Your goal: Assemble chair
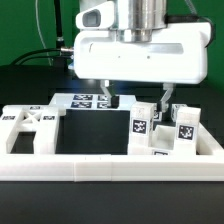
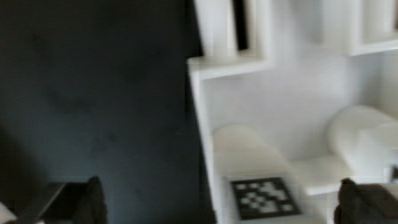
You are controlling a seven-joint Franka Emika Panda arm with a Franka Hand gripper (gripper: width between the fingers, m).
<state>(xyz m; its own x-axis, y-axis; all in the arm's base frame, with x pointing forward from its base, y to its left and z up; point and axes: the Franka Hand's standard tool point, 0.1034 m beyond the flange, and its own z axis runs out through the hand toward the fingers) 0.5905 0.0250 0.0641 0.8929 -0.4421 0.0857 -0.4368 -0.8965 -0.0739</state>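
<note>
The gripper [image 1: 135, 96] hangs above the table [image 1: 95, 138] with its jaws spread wide and nothing clamped between them. The chair is in loose pieces along the inner side of the border rail [image 1: 110, 168]. The X-braced panel [image 1: 30, 125] lies flat at the exterior view's left. 1 piece with 2 short joined uprights stands at the exterior view's right: a tagged leg [image 1: 140, 125] and, just beside it, a second leg [image 1: 185, 125]. The marker board [image 1: 85, 101] lies behind them, under the arm. The coming move turns on the tagged leg, which sits almost straight below the open jaws. In the wrist view a rounded white part carrying 1 tag, probably the same leg [image 2: 263, 185], lies between the 2 dark fingertips [image 2: 80, 200]. It sits closer to 1 of them than to the other and appears to touch neither. The blur makes its outline soft, so this reading is tentative. Its long axis seems to run across the line joining the fingertips, so a closing stroke would meet its narrow sides. By my judgement the next step is a small sideways correction to centre the leg, then a straight descent. The nearby second leg leaves little room for the outer finger.
</note>
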